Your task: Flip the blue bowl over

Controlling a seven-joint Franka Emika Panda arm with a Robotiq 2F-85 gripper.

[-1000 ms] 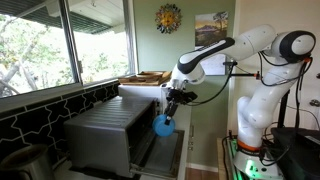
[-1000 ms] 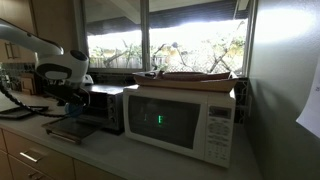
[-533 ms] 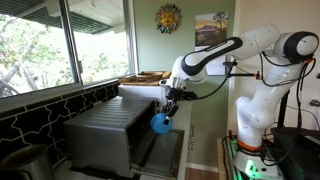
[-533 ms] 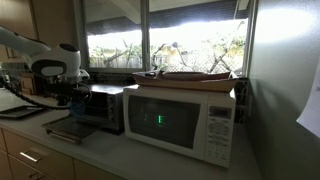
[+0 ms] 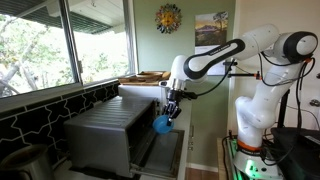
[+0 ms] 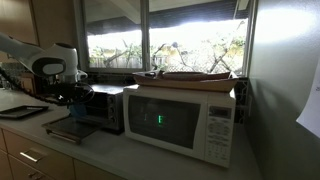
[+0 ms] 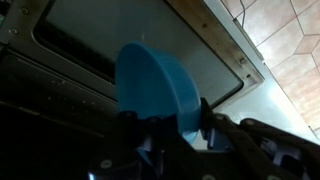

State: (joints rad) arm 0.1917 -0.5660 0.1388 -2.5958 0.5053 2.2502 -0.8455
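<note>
**A:** Where is the blue bowl?

**B:** In the air. It hangs just in front of the grey metal appliance and above its lowered door. The gripper is clamped on it. In the wrist view the blue bowl stands on edge, and the gripper is closed over its lower rim, with a finger on either side.

**A:** And the arm?

**B:** The white arm rises from its base, bends at the elbow and slopes down to the wrist. The gripper points downward at the door. In an exterior view the wrist hangs over the open door of the appliance, left of the microwave.

**A:** Anything different from a second ago?

**B:** Only a little. The bowl is in almost the same spot, but the forearm has drawn slightly away from the appliance. From the microwave side the wrist has slid leftward, so more of a dark tray on the table now shows.

**A:** What can't you make out?

**B:** From the microwave side the bowl is only a faint blue shape under the wrist. In the wrist view the gripper body is dark and blurred. I cannot tell whether the bowl's hollow or its underside faces the camera. The arm's base is cut off at the frame's lower edge.
</note>
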